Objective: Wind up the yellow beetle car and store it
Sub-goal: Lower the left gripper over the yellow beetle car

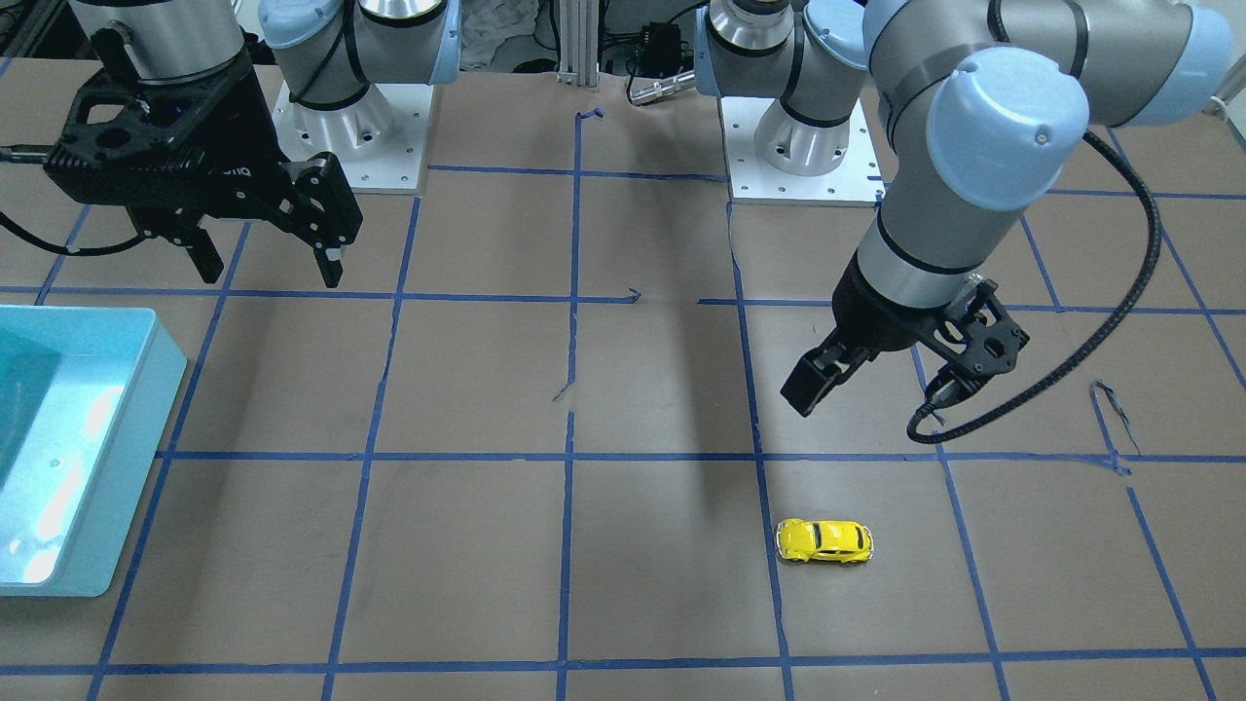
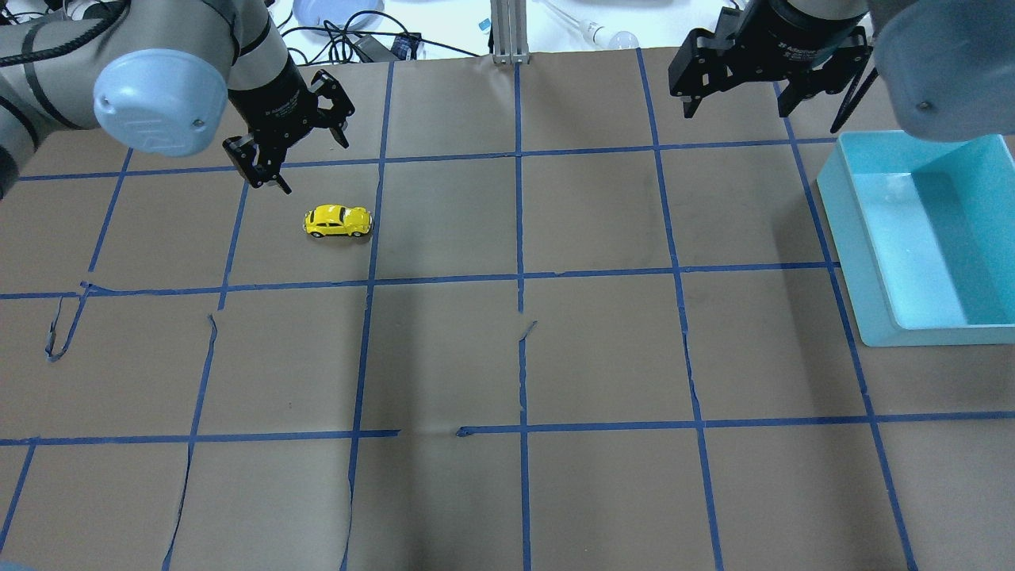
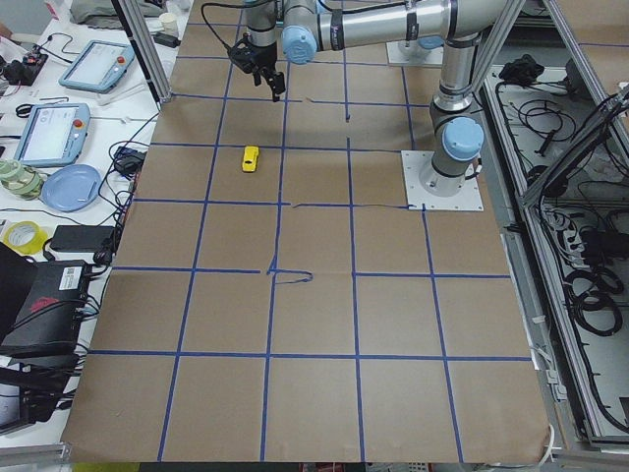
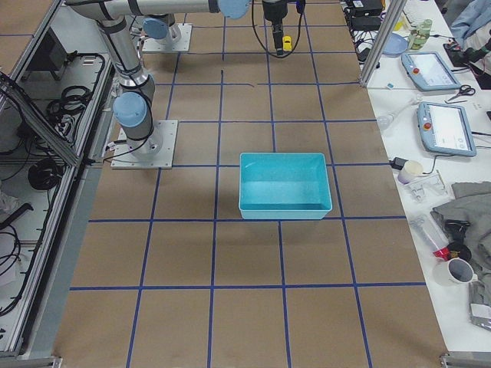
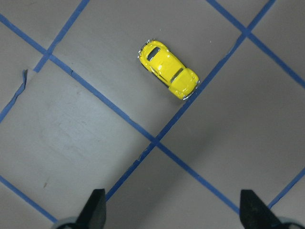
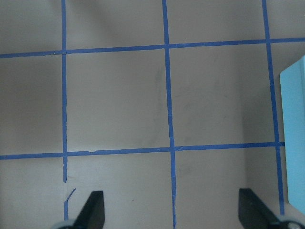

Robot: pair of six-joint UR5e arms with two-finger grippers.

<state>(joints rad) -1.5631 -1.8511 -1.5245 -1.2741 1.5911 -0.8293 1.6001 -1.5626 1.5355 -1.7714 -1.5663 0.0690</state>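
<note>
The yellow beetle car (image 2: 338, 221) stands on its wheels on the brown table paper, on the robot's left side. It also shows in the front view (image 1: 824, 541) and in the left wrist view (image 5: 169, 70). My left gripper (image 2: 305, 159) hangs above the table just beyond the car, open and empty; it does not touch the car. Its fingertips (image 5: 97, 205) frame bare paper. My right gripper (image 2: 733, 103) is open and empty, held high near the far side, beside the teal bin (image 2: 864, 262).
The teal bin (image 1: 146, 409) is an open rectangular box on the robot's right side of the table; its rim shows in the right wrist view (image 6: 295, 143). Blue tape lines form a grid on the brown paper, torn in places. Both arm bases (image 1: 808, 146) stand at the robot's side.
</note>
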